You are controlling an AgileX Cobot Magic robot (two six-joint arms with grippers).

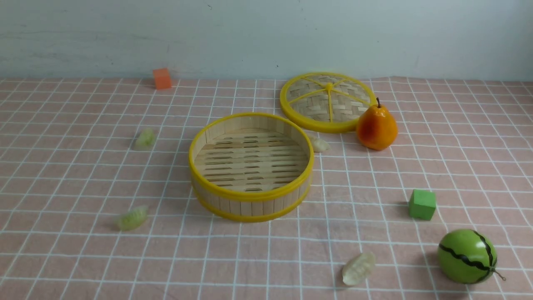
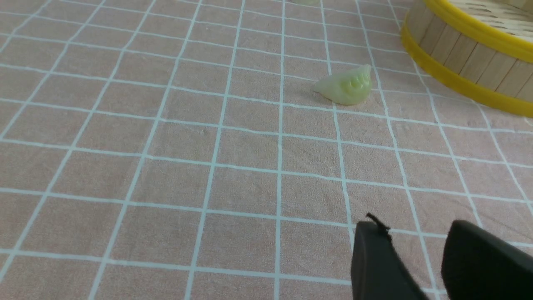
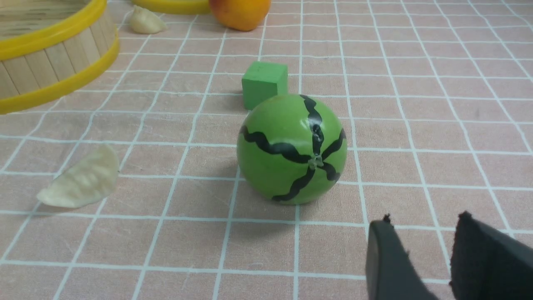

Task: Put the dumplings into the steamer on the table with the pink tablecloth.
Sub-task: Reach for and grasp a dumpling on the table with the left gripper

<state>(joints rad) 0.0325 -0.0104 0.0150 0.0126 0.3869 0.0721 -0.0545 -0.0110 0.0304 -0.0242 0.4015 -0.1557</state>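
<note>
You're looking at the bamboo steamer point(image 1: 252, 166), sitting open near the middle of the pink tablecloth point(image 1: 287, 266), and all four dumplings are out on the cloth around it! Two pale green dumplings point(image 1: 133, 218) lie off to its left, one nearer you, one farther back. A whitish dumpling point(image 1: 320, 145) sits right by the far right rim, perhaps touching, though the view there is poor; another whitish dumpling point(image 1: 359, 269) lies nearer you, between the steamer and the watermelon point(image 1: 466, 256). And your grippers? Your left gripper point(image 2: 406, 225) has its fingers apart, nothing between them; your right gripper point(image 3: 422, 218) stands parted too, equally bare!
</note>
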